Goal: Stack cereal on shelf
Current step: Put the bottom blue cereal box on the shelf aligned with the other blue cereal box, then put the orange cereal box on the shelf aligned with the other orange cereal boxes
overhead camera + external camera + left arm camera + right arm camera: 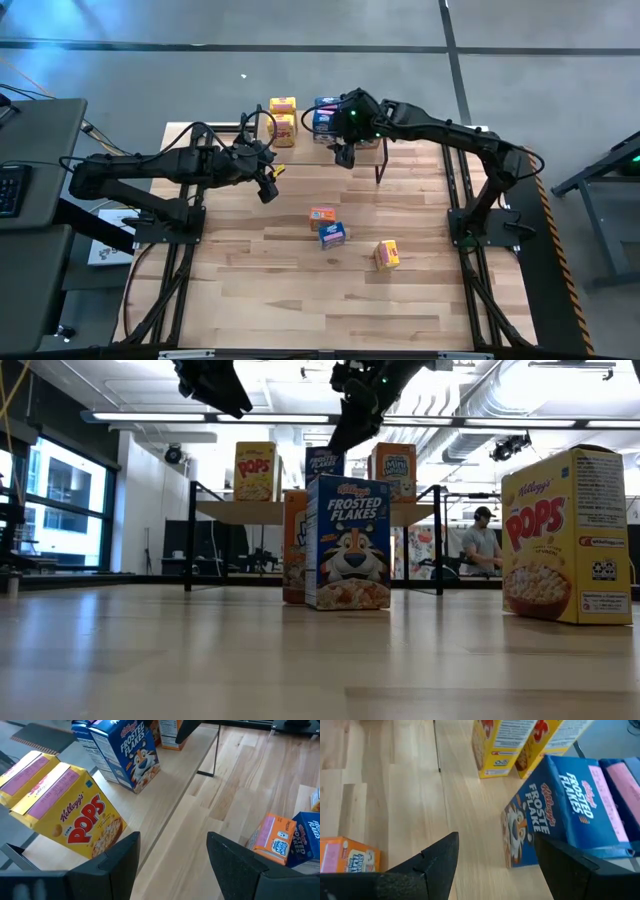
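Note:
The shelf [303,140] stands at the table's far edge, and yellow boxes [283,117] and blue boxes [324,112] stand upright on it. In the low view an orange box [393,470] stands there too. Three more boxes stand on the tabletop: orange [322,215], blue [333,235] and yellow [387,254]. My left gripper [268,188] hovers open just nearer than the shelf, in front of the yellow boxes [65,815]. My right gripper [344,155] hangs open above the shelf's near edge, beside the blue box [555,815]. Neither holds anything.
The shelf's thin black legs [378,165] stand on the tabletop near my right gripper. Bare wood lies in front of the three loose boxes [347,540]. A person [483,545] sits far back in the room.

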